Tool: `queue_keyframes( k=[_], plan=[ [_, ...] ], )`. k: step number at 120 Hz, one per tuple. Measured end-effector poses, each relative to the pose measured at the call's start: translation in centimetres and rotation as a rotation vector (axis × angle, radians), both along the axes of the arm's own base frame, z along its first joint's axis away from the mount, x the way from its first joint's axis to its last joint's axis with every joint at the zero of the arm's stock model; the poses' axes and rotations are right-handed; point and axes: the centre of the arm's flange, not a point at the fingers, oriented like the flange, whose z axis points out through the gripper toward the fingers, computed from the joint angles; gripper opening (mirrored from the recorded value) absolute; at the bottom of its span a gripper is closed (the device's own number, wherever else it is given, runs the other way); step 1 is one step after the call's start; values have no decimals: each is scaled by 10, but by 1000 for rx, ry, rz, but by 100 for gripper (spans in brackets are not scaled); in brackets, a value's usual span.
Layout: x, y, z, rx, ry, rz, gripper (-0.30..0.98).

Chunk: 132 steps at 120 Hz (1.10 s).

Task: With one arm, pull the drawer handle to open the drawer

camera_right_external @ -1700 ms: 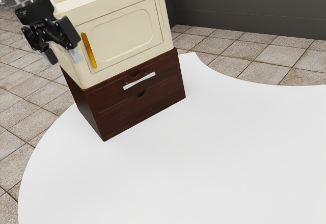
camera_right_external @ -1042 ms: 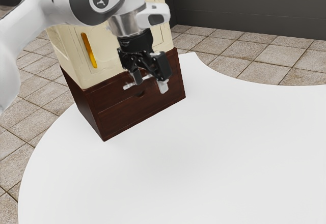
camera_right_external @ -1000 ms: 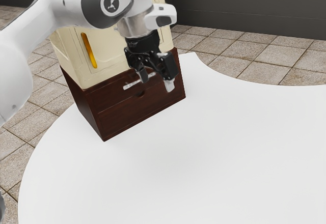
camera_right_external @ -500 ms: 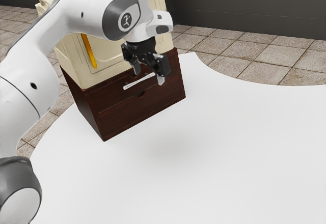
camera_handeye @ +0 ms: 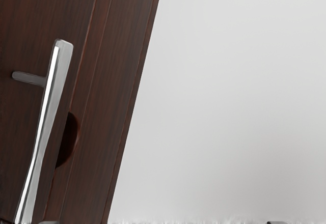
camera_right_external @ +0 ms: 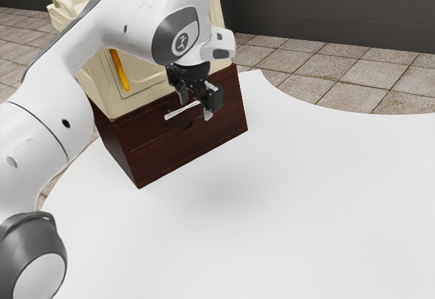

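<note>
Hovering at one end of the silver bar handle (camera_right_external: 178,113), the black two-finger gripper (camera_right_external: 196,107) has its fingers spread apart. The handle sits on the dark wooden upper drawer (camera_right_external: 144,130), which is closed, beneath the cream cabinet (camera_right_external: 95,81).

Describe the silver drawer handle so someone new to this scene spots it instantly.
On the white table stands a dark brown drawer unit, beneath a cream cabinet. The drawer handle is the bar across the upper drawer, by the gripper; it is silver, unlike the cabinet's yellow handle.
</note>
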Motion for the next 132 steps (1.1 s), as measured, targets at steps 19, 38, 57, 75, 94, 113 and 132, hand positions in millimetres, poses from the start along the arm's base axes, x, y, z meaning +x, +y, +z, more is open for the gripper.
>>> queue_keyframes(
  k=[19,38,57,75,94,113,132],
  plan=[
    [-10,12,-5,23,25,-16,50],
    [-4,9,-11,51,23,-51,49],
    [4,4,-20,98,27,-84,44],
    [5,8,-16,140,21,-94,42],
    [9,13,-20,159,18,-103,41],
    [12,20,-27,175,23,-106,40],
    [14,24,-31,190,27,-109,39]
  ],
)
